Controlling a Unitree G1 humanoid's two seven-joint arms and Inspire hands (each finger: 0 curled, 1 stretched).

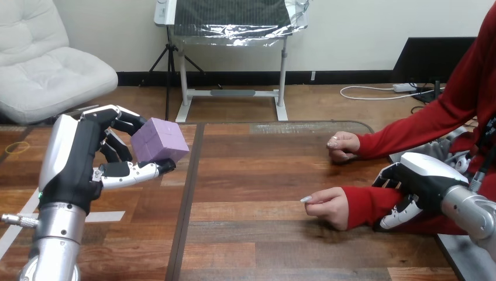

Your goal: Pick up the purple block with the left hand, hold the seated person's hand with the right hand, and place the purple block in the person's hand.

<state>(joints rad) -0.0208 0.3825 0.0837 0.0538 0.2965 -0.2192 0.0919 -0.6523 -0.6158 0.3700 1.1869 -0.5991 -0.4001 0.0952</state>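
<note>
The purple block (159,139) is off the table at the view's left, held in my left hand (88,158). The fingers curl over its top and back, and the thumb presses under its front edge. At the right, my right hand (424,175) sits on the person's red-sleeved forearm (365,205) just behind the wrist. Its fingers curl over the top of the sleeve and its thumb curls under the near side. The person's near hand (327,206) rests on the table loosely curled, knuckles up, well to the right of the block.
The person's other hand (342,145) lies as a loose fist farther back on the wooden table (257,246). A dark seam (186,205) runs front to back between my left hand and the person's hands. Bare wood lies between them.
</note>
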